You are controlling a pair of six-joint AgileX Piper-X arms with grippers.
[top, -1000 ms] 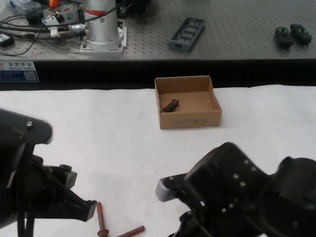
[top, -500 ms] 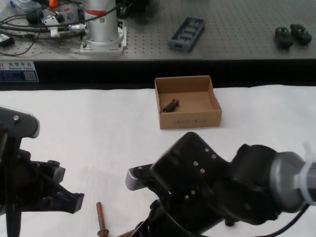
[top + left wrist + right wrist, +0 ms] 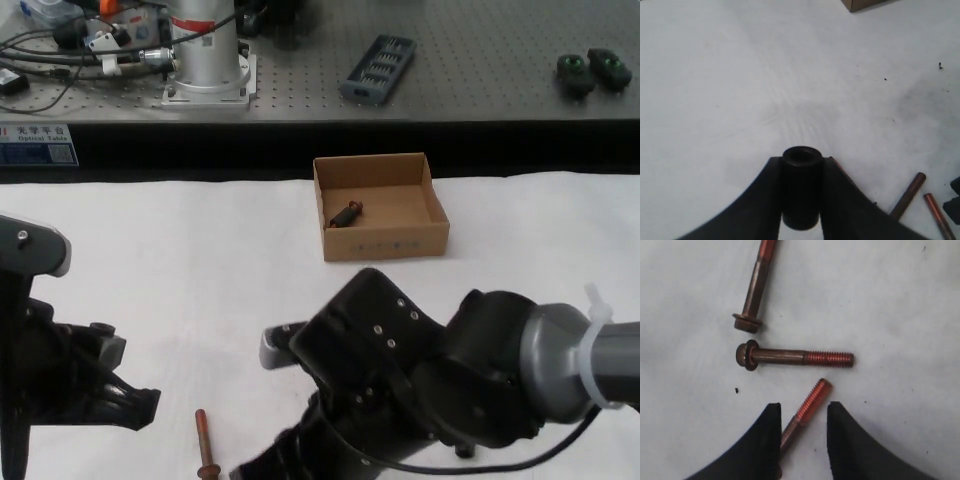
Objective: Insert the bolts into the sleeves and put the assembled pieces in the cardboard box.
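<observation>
A black sleeve [image 3: 801,200] sits clamped between the fingers of my left pincer [image 3: 801,170], its open bore showing, above the white sheet [image 3: 200,270]. My right pincer [image 3: 802,407] stands narrowly open astride a copper bolt [image 3: 807,410], with a gap on each side of its threaded end. A second bolt [image 3: 795,358] lies crosswise just beyond that tip, and a third bolt [image 3: 754,287] lies past it. In the high view a bolt [image 3: 204,445] lies at the lower left, between my two arms. The cardboard box [image 3: 390,243] stands at centre, well apart, with one assembled piece [image 3: 346,213] in its left half.
</observation>
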